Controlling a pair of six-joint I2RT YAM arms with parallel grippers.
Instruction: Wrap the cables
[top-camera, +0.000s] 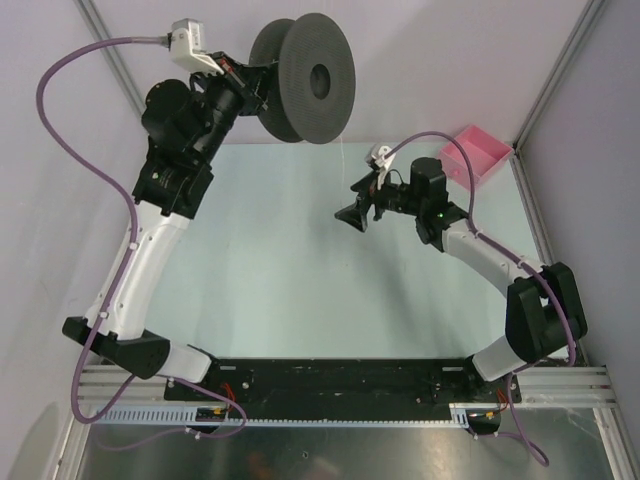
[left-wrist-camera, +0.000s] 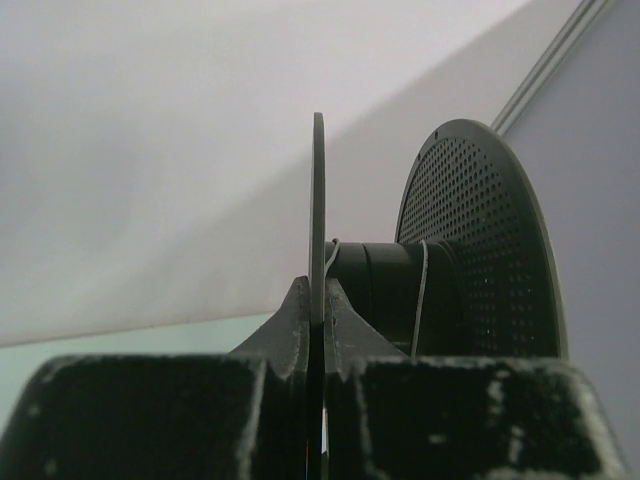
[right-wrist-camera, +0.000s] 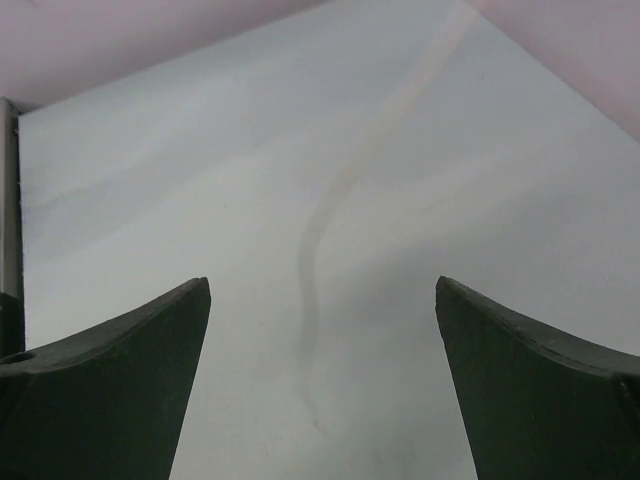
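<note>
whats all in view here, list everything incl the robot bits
spool: 1, dark grey, held up past the far edge of the table
wire: 1, whitish and hair-thin, looped on the spool's hub; the blurred pale strand in the right wrist view is probably the same wire
bin: 1, pink, far right corner of the table
table: 1, pale green, under both arms
purple cables: 2, purple, one along each arm
left gripper: 1, black, shut on one flange of the spool
right gripper: 1, black, open, over the middle of the table
</note>
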